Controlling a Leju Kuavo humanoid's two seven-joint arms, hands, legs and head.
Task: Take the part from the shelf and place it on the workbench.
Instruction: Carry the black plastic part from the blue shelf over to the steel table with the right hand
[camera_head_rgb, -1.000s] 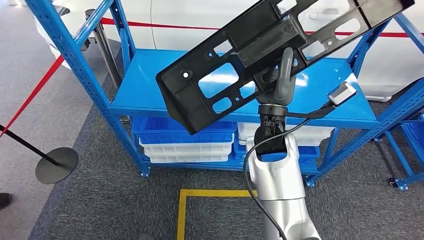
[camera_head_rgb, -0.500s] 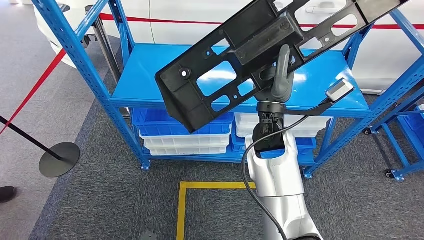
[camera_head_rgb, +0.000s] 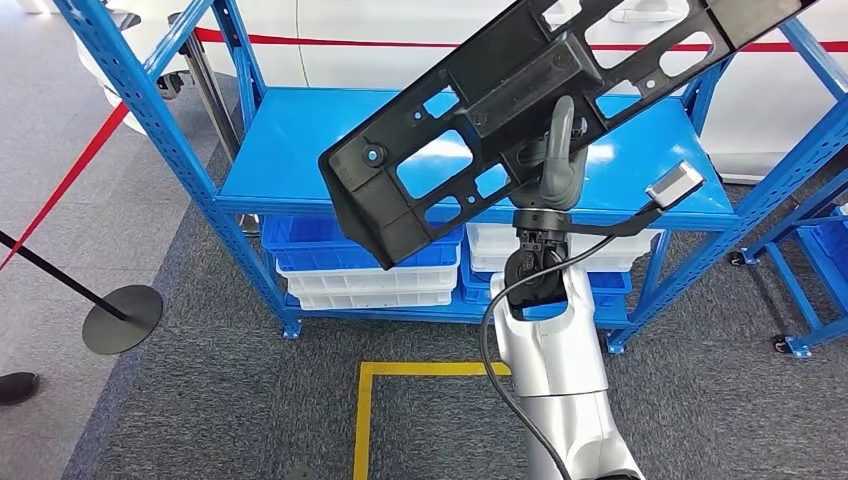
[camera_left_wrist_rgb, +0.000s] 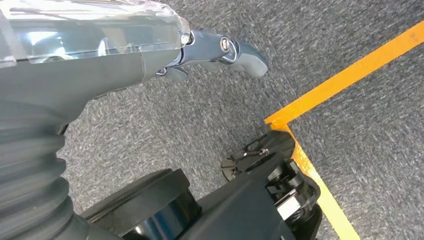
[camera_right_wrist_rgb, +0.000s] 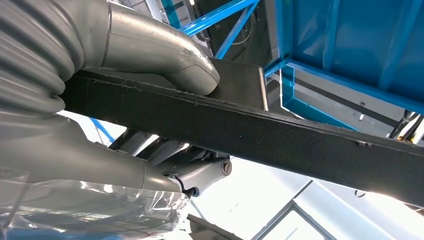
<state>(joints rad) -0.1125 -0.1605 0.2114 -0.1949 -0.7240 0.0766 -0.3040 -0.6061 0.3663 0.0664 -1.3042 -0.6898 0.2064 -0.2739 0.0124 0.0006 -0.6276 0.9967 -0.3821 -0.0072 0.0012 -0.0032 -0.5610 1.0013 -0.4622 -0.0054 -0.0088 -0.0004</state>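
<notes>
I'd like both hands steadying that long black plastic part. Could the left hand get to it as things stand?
Probably not straight away: the left hand hangs low over the grey carpet, holding nothing, while the right hand holds the long black perforated plastic part raised before the blue metal shelf.

No legible text, labels, brands or numbers anywhere — not on part, shelf, bins or floor markings.

The part (camera_head_rgb: 480, 110) is matte black, the shelf (camera_head_rgb: 300, 170) behind it bright blue. Below the shelf, blue and white bins (camera_head_rgb: 365, 275) sit stacked; yellow tape (camera_head_rgb: 400, 372) lines grey carpet (camera_head_rgb: 230, 400).
</notes>
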